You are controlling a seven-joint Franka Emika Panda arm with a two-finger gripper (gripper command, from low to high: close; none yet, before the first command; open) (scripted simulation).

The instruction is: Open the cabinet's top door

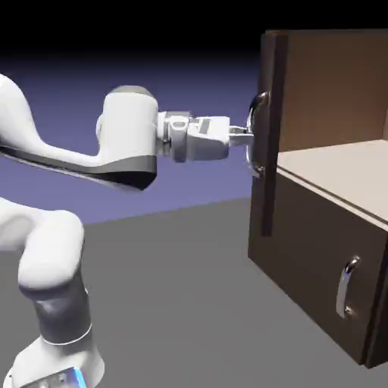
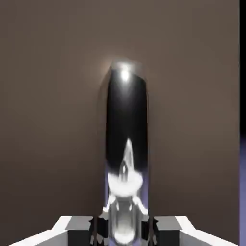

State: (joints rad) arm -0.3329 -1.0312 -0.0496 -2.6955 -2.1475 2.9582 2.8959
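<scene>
The dark brown cabinet (image 1: 318, 250) stands at the exterior view's right. Its top door (image 1: 271, 91) is swung outward and shows nearly edge-on, baring the beige inner shelf (image 1: 341, 170). My gripper (image 1: 245, 137) reaches level from the left and is shut on the door's long curved silver handle (image 1: 258, 136). In the hand view the brown door panel (image 2: 53, 120) fills the picture. There the silver handle (image 2: 126, 139) runs up the middle and passes between my gripper (image 2: 125, 230) at the bottom edge, one dark fingertip (image 2: 100, 229) pressed to each side.
Below the shelf, the lower panel (image 1: 303, 250) is closed and carries a shorter silver handle (image 1: 347, 286). The grey table (image 1: 174, 288) spreads between my base and the cabinet. A strip of blue-violet backdrop (image 2: 242, 182) shows past the door's right edge.
</scene>
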